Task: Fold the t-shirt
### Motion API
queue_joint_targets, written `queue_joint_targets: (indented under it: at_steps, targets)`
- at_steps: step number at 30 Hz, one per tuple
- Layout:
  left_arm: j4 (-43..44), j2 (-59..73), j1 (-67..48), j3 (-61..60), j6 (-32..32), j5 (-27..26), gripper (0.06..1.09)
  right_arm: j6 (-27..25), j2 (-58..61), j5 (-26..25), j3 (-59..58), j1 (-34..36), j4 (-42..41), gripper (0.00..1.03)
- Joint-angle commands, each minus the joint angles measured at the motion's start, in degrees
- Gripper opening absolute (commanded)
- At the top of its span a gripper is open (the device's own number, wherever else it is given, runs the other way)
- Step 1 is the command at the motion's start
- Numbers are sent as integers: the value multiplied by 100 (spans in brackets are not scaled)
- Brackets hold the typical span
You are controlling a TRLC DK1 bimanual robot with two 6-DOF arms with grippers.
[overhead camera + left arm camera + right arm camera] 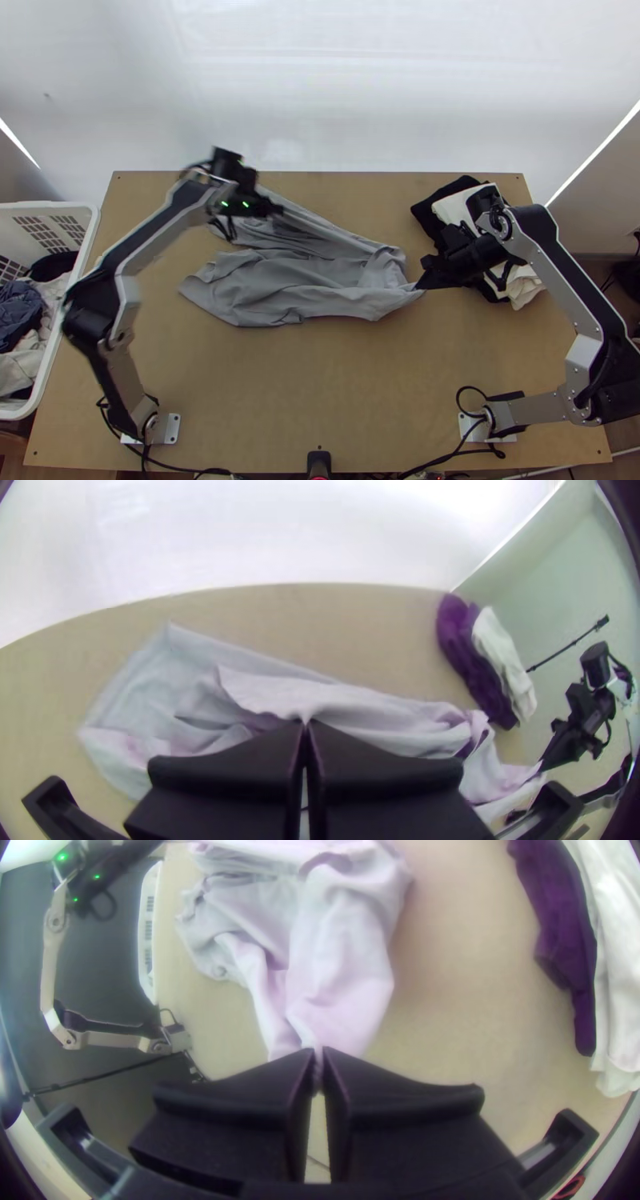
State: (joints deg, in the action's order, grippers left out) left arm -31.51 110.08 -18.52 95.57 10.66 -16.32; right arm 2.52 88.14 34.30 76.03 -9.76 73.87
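The grey t-shirt (312,280) lies bunched and wrinkled across the middle of the table. My left gripper (276,210) is over its upper left part; in the left wrist view the left gripper (305,725) is shut on a pinched bit of the t-shirt (373,707). At the shirt's right end, my right gripper (422,283) holds a drawn-out tip of cloth. In the right wrist view, the right gripper (318,1055) is shut on that tip, and the t-shirt (340,973) runs away from it in loose folds.
Dark and white garments (456,202) are piled at the table's right, partly under the right arm. A white basket (94,232) with clothes stands off the left edge. Bare table (320,392) lies between the arm bases, nearer than the shirt.
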Motion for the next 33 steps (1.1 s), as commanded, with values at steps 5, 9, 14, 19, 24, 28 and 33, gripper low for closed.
queue_joint_targets:
  at_steps: [5, 9, 14, 19, 24, 28, 33]
  targets:
    - [-57, -1059, 508, -328, 402, -117, 10, -6, 28, -12, 0, 18, -48, 3]
    - [92, -839, 446, -293, 262, -117, 10, 2, 19, -12, -18, 9, -56, 3]
    - [514, -365, 262, -109, 279, -117, 10, 2, -25, -12, -141, 9, -92, 3]
    - [699, 356, 77, 788, 429, -65, 10, 73, -113, -12, -361, -26, -223, 3]
    - [742, 778, -187, 1684, 675, -30, 10, 169, -157, -12, -475, -61, -355, 3]
    - [1015, 1042, -239, 2229, 947, 67, 10, 196, -165, -12, -475, -61, -417, 3]
    - [1015, 1411, -187, 3020, 1184, 348, 9, 249, -174, -55, -449, -61, -505, 3]
